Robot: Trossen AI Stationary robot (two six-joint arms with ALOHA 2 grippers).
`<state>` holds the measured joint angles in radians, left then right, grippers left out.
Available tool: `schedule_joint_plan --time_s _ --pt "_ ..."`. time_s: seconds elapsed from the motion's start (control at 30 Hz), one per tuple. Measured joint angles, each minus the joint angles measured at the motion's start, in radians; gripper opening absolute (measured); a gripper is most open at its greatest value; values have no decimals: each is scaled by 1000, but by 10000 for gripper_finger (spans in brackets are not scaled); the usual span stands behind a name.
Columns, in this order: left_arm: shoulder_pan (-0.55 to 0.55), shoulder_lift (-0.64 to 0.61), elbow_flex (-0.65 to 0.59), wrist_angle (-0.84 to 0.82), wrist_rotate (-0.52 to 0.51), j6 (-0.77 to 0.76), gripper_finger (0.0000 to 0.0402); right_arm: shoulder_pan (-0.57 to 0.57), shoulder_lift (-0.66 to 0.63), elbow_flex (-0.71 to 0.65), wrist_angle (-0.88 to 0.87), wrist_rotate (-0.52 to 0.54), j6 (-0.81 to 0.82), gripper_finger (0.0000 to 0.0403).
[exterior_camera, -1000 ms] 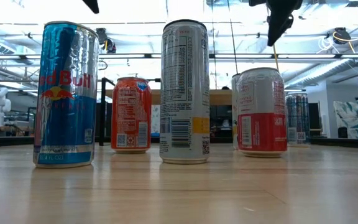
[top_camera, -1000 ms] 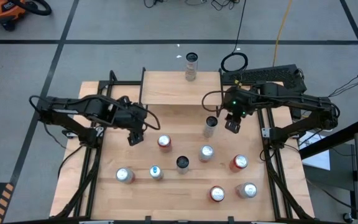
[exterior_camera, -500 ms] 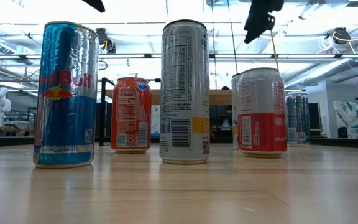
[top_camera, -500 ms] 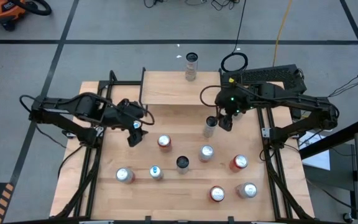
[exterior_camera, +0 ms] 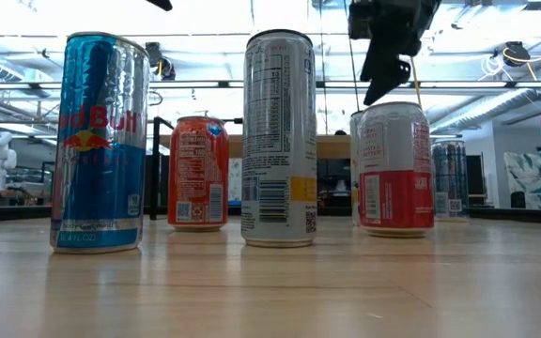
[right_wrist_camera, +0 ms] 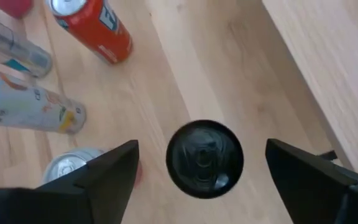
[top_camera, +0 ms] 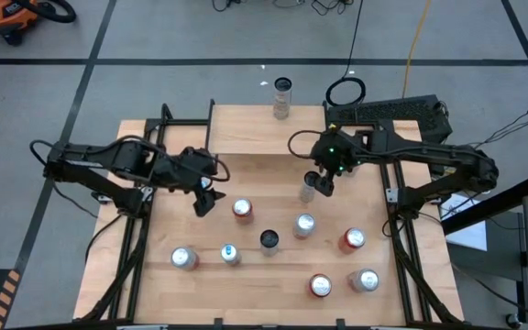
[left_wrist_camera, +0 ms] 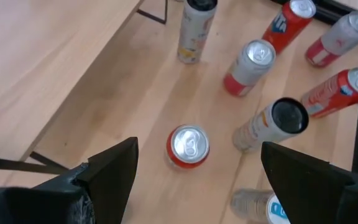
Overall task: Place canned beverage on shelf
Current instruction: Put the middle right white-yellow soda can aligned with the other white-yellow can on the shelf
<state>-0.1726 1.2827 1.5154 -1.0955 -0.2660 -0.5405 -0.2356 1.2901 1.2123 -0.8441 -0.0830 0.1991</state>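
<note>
Light wood is the surface of both the tabletop (top_camera: 273, 266) and the small raised shelf on thin black legs (top_camera: 264, 130), which sits at twelve o'clock on the table and carries one can. Over the last second the right gripper (top_camera: 322, 182) has travelled from about three o'clock of the tall slim can with a black lid (top_camera: 309, 188) to directly over it, its fingers spreading wide as it went; the right wrist view shows that black lid (right_wrist_camera: 204, 158) centred between open jaws, not yet touched. Judgement: this is the pre-grasp alignment, so descent and closure are next. The left gripper (top_camera: 204, 199), fingers also apart and holding nothing, has edged towards the short red can with a silver lid (top_camera: 242, 210) at its three o'clock. One further can (top_camera: 282, 97) stands near the far edge of the shelf.
</note>
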Motion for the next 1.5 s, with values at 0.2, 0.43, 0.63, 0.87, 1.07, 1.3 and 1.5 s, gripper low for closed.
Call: schedule_joint_plan --time_s 0.2,0.43,0.63,0.87,1.07,1.3,1.5 --pt "0 5 0 19 -2 30 340 0 0 -53 68 -23 -27 331" --pt "0 5 0 16 -1 32 340 0 1 -109 128 -23 -35 332" --pt "0 5 0 16 4 31 340 0 23 -124 138 -20 -44 332" --pt "0 5 0 15 7 50 340 0 99 -125 142 -19 -72 324" --pt "0 5 0 14 8 50 340 0 124 -125 113 -22 -40 297" --pt "0 5 1 14 8 57 340 0 122 -124 108 -21 -37 261" --pt "2 5 1 15 8 76 340 0 121 -123 112 -20 -23 234"
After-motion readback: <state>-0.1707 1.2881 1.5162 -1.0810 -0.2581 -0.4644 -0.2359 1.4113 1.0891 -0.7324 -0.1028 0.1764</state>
